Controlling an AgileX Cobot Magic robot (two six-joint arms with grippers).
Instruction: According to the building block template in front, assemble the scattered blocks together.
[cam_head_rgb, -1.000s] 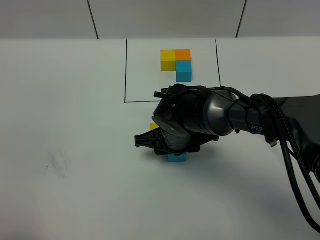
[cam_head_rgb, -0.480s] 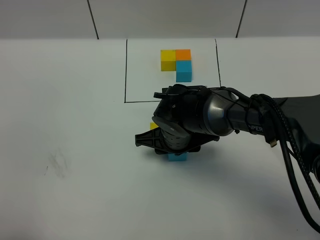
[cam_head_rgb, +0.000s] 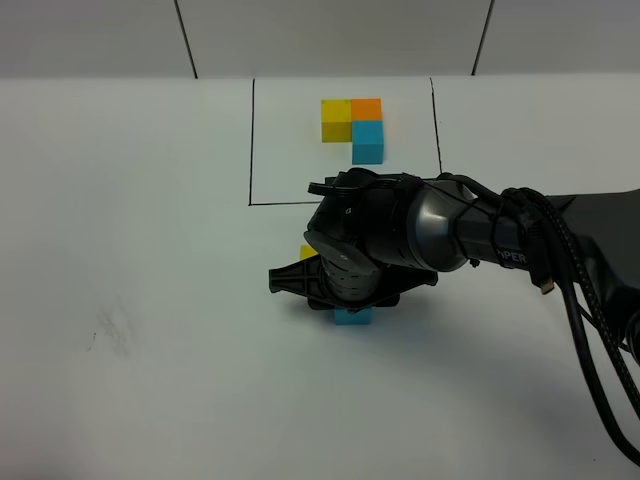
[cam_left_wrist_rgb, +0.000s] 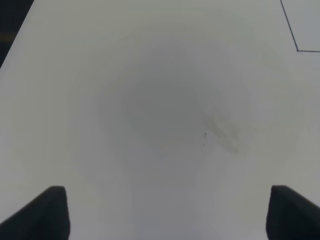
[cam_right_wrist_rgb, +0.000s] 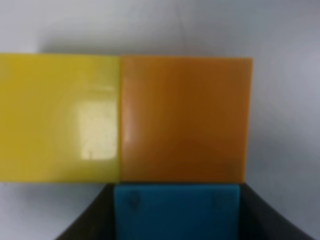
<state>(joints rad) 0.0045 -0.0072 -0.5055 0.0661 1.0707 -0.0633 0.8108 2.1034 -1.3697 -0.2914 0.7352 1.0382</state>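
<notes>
The building block template (cam_head_rgb: 353, 128), an L of yellow, orange and blue cubes, sits inside a thin black frame at the back of the table. My right arm (cam_head_rgb: 380, 245) hangs over the scattered blocks. From above only a corner of the yellow cube (cam_head_rgb: 306, 252) and an edge of the blue cube (cam_head_rgb: 353, 317) show. The right wrist view has the yellow cube (cam_right_wrist_rgb: 60, 117) and orange cube (cam_right_wrist_rgb: 185, 117) side by side and touching. The blue cube (cam_right_wrist_rgb: 176, 210) sits against the orange one, and my right gripper (cam_right_wrist_rgb: 176, 220) is shut on it. My left gripper (cam_left_wrist_rgb: 167, 215) is open over bare table.
The white table (cam_head_rgb: 150, 300) has a faint grey smudge (cam_head_rgb: 115, 330) at the left, which the left wrist view also shows as a smudge (cam_left_wrist_rgb: 222, 135). A thick black cable (cam_head_rgb: 590, 340) trails from the right arm along the right side.
</notes>
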